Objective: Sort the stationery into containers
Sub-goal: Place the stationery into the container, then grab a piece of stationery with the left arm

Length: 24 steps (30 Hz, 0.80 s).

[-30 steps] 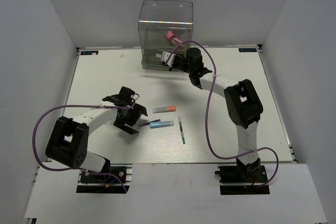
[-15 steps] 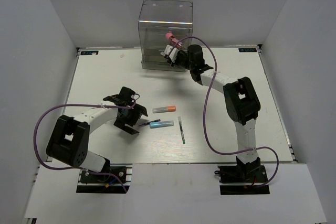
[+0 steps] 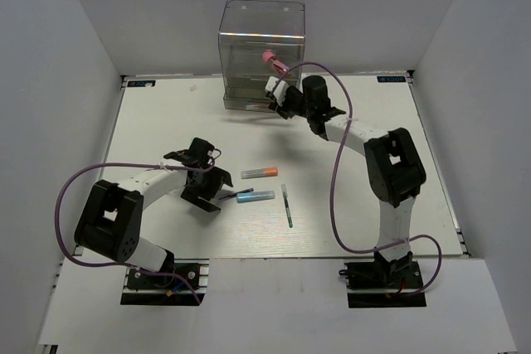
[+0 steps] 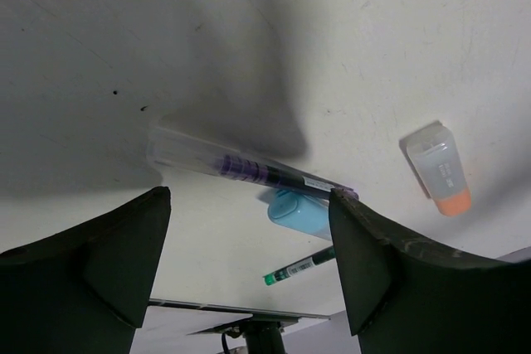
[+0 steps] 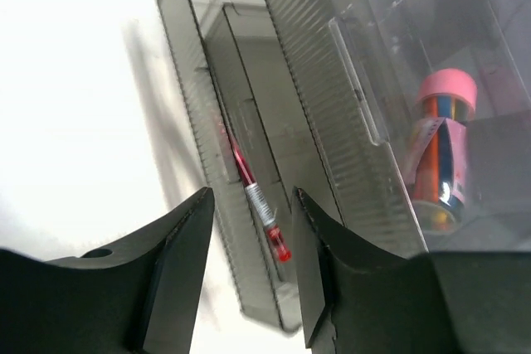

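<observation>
The container is a clear box with dark-tinted drawers at the table's far edge. A stubby pink-red tube stands in its upper part. The thin red pen lies in a pulled-out lower drawer. My right gripper hovers just above it, open and apart from the pen. My left gripper is open low over the thin dark pen, whose end lies by the right fingertip. Beside it lie the light blue marker, the orange-and-grey marker and the dark green pen.
White walls close in the table on the left, right and back. The right arm's purple cable loops over the table's right half. The loose pens and markers lie together at mid-table between the two arms.
My right gripper has opened and let the red pen go into the lower drawer, and its wrist has shifted slightly right. My left gripper's jaws have narrowed a little over the dark pen.
</observation>
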Each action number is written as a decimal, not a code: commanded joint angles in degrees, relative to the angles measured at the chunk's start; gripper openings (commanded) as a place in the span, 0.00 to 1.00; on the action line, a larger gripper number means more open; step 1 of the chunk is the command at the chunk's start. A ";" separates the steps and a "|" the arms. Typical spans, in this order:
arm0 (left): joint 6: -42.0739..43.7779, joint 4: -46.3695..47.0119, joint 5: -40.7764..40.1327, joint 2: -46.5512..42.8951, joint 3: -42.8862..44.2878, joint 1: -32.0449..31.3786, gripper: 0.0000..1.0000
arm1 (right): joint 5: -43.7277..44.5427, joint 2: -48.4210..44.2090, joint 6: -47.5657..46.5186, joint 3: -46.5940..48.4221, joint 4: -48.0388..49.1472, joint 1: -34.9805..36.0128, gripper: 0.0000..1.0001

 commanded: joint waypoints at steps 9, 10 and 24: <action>-6.22 -3.90 -1.67 1.92 2.46 -0.75 0.73 | -7.26 -25.47 7.33 -24.79 5.34 -0.85 0.49; -7.01 -3.90 -1.67 2.80 3.25 -0.75 0.71 | -7.70 -28.35 7.59 -26.02 5.78 -1.11 0.49; -9.66 -5.57 -4.57 13.44 8.88 -0.75 0.39 | -7.89 -53.94 15.86 -43.16 -1.24 -1.29 0.72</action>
